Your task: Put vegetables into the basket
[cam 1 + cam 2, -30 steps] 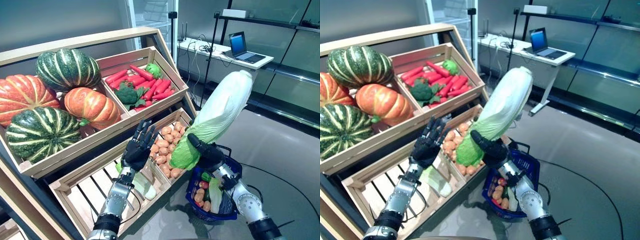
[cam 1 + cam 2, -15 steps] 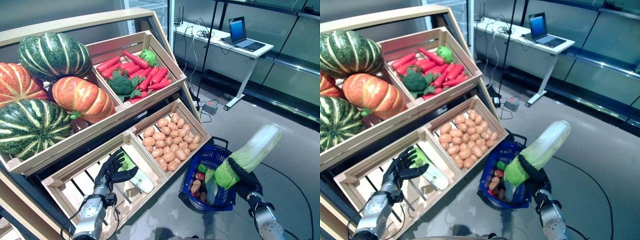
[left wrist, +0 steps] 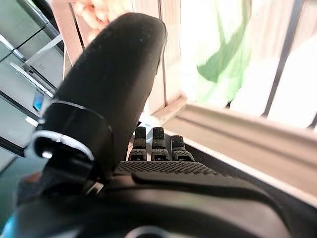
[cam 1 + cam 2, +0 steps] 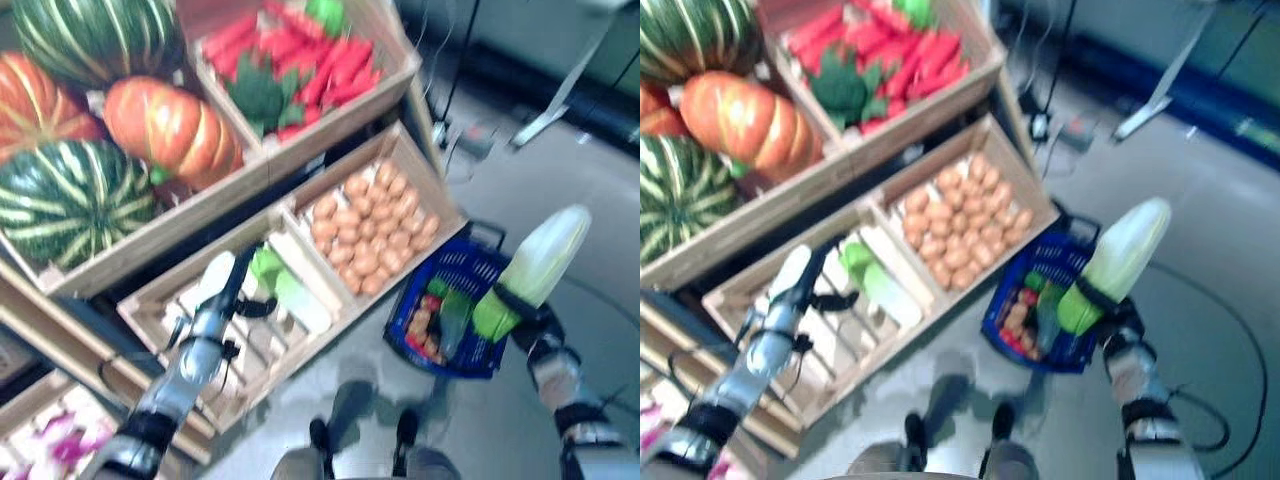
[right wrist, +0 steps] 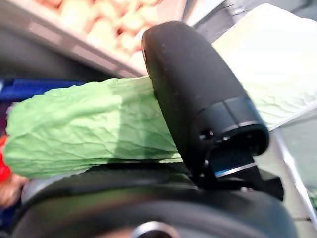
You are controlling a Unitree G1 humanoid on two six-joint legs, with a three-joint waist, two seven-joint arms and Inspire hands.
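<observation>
My right hand (image 4: 522,306) is shut on a long pale-green napa cabbage (image 4: 545,255), held upright and tilted over the right rim of the blue basket (image 4: 470,268). In the right wrist view the thumb (image 5: 198,94) presses across the cabbage's leafy end (image 5: 79,129). The basket stands on the floor and holds red, orange and green vegetables (image 4: 432,322). My left hand (image 4: 240,300) is open above the lower-left crate, right beside a green-and-white cabbage (image 4: 290,292). That cabbage shows past the fingers (image 3: 158,144) in the left wrist view (image 3: 218,54).
The wooden stand (image 4: 250,205) with its slanted crates fills the left and middle. The basket sits just off the front corner of the lower-right crate (image 4: 440,215). Grey floor (image 4: 600,230) lies to the right, with a desk leg (image 4: 560,95) behind.
The camera has tipped downward, so the whole picture has shifted. My right hand still holds the napa cabbage by the basket's right rim. My left hand has reached closer to the cabbage in the crate.
</observation>
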